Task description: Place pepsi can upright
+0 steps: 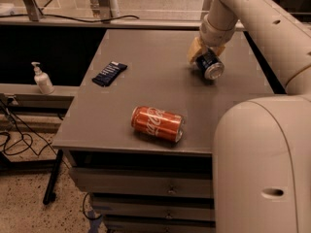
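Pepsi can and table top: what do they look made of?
Pepsi can, held in the gripper toward the back right: thin metal, likely aluminium; glossy dark blue side, bare silver end catching light. Table top: smooth matte grey, probably laminate or painted metal; no grain shows, so uncertain.

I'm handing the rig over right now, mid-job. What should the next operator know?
Gripper: toward the back of the table, right of centre, shut on the pepsi can.
Pepsi can: tilted, not upright, silver end towards the camera; whether it touches the tabletop is unclear.
Done: can grasped.
Left: turn it upright, set it down, release.
Nearby: Coca-Cola can lying on its side near the front edge; dark blue packet on the left.
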Motion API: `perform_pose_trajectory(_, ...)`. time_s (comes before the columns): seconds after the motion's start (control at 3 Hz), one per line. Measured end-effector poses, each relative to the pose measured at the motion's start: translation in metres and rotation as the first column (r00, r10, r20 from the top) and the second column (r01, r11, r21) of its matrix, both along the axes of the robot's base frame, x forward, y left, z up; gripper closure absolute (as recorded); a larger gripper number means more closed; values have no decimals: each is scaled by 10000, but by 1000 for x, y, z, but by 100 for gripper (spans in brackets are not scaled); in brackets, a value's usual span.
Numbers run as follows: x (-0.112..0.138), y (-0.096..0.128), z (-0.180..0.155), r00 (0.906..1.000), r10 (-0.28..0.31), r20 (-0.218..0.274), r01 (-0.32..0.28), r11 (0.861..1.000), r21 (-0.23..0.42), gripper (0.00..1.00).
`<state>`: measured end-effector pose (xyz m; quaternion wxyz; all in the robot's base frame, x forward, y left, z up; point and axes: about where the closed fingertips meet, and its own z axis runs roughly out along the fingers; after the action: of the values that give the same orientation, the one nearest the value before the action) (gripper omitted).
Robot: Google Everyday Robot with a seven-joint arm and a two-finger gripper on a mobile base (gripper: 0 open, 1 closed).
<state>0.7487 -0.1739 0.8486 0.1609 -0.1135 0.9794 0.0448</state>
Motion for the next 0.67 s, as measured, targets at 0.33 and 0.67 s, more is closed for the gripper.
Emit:
perform_pose_trajectory(0.33, 1, -2, 33, 9901, 528, 1297, -619, 9958, 669, 100)
perform_pose_trajectory(0.67, -12, -7, 65, 9527, 985, 2877, -1409, 9814, 1305, 100)
